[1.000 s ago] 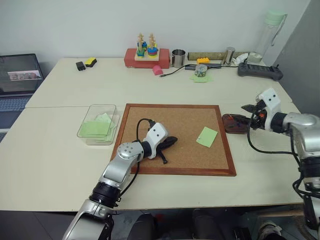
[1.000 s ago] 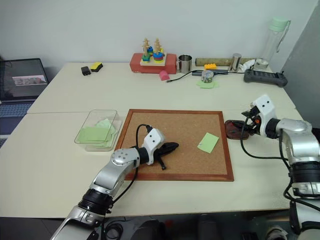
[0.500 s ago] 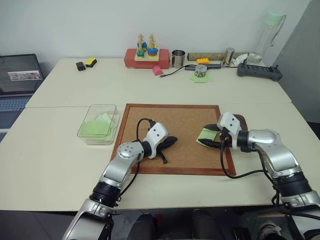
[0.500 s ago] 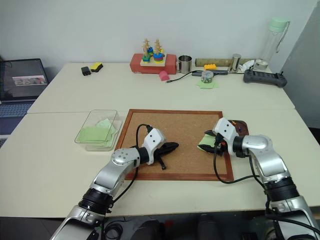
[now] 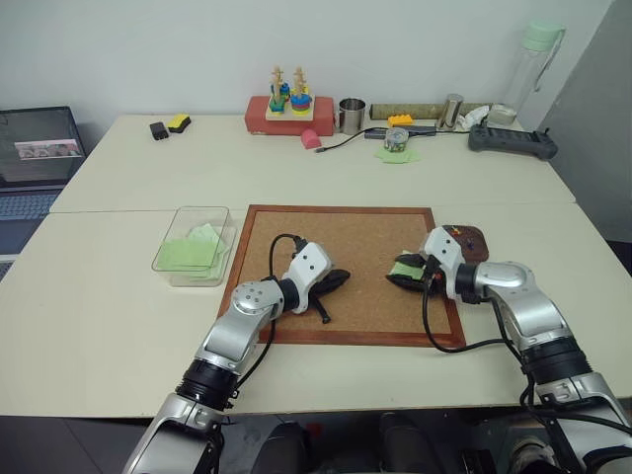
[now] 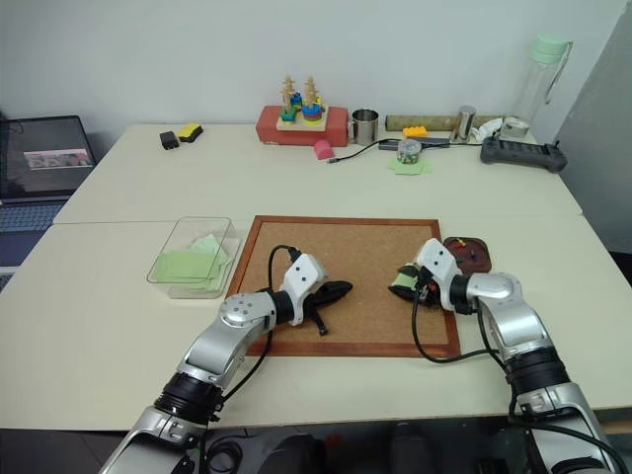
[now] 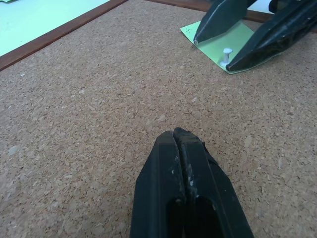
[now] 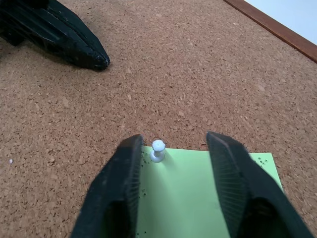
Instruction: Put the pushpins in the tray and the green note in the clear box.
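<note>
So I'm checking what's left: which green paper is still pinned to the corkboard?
The flat green note between the right gripper fingers, held by a white pushpin. The other green sheets lie loose in the clear box or under the tape roll.

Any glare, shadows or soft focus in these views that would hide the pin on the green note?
Right wrist view: the small white pushpin on the light green square paper note is sharp, between the right pincer fingers; lighting even, no glare. Left wrist view: the shut left pincer is soft, the pin crisp, shadows faint. Head views: pin too small to tell.
</note>
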